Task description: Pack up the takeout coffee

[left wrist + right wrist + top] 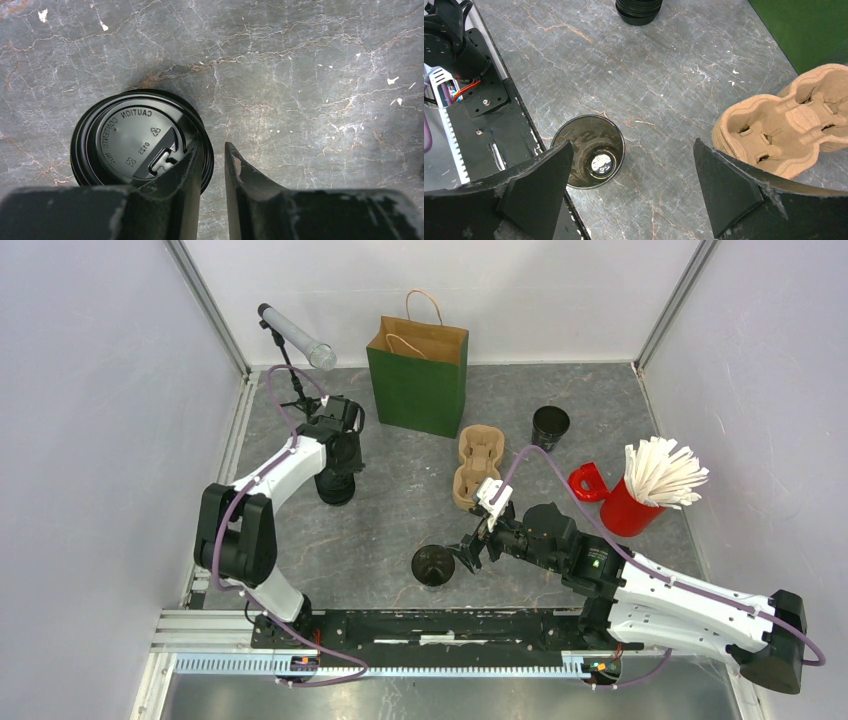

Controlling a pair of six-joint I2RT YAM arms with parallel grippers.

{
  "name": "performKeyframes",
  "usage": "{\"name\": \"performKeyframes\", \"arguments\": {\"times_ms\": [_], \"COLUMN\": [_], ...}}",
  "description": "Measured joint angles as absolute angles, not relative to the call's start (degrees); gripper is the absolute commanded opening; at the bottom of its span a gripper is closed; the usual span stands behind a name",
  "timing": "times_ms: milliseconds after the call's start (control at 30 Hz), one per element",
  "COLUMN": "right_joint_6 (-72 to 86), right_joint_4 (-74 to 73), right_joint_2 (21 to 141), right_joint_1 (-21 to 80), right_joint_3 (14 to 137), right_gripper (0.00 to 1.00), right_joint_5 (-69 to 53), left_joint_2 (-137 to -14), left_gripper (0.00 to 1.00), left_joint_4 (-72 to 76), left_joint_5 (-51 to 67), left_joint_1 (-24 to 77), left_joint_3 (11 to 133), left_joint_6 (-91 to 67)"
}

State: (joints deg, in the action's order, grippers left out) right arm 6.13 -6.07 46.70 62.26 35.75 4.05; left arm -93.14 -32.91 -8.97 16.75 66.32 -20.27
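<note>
Open-topped coffee cup (596,145) stands near the front middle of the table (300,75), just beside one fingertip of the wide-open right gripper (632,150). At the left, the left gripper's (214,150) fingers, nearly together, straddle the rim of a sip lid (135,140) topping a squat ribbed stack (639,10); whether they pinch it is unclear. Tray (734,125) lies just beyond the cup, green bag (418,385) behind it, second cup (550,426) and red mug (625,510) to the right.

Bright, even, diffuse light from above; no hard shadows. Soft shadow hugs the stack of lids on the table (310,75). Small glare spot inside the open cup (596,162). Wrist views sharp on tabletop, bottom edges dim, slightly soft. Overhead view crisp; walls (90,390) lean outward.
</note>
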Motion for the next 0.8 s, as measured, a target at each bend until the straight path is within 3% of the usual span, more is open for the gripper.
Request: {"name": "performKeyframes", "arguments": {"times_ms": [100,300,800], "right_joint_6": [6.11,6.11,5.85], "right_joint_4": [-6.07,-6.07,-6.07], "right_joint_2": [46.7,46.72,46.74], "right_joint_1": [62.26,62.26,62.26], "right_joint_3": [35.75,35.75,35.75], "right_gripper": [0.98,0.98,0.98], "right_joint_5": [4.05,4.1,4.99], "left_joint_2": [-93.65,-94.02,-87.61], "left_gripper": [0.22,0.03,0.02], "left_joint_4": [-32.93,-32.97,-35.9], "left_joint_5": [-9.47,-10.41,-8.86], "left_joint_1": [16.82,17.28,18.13], "left_joint_3": [66.48,66.83,68.53], "left_joint_6": [-20.25,-20.14,-20.1]}}
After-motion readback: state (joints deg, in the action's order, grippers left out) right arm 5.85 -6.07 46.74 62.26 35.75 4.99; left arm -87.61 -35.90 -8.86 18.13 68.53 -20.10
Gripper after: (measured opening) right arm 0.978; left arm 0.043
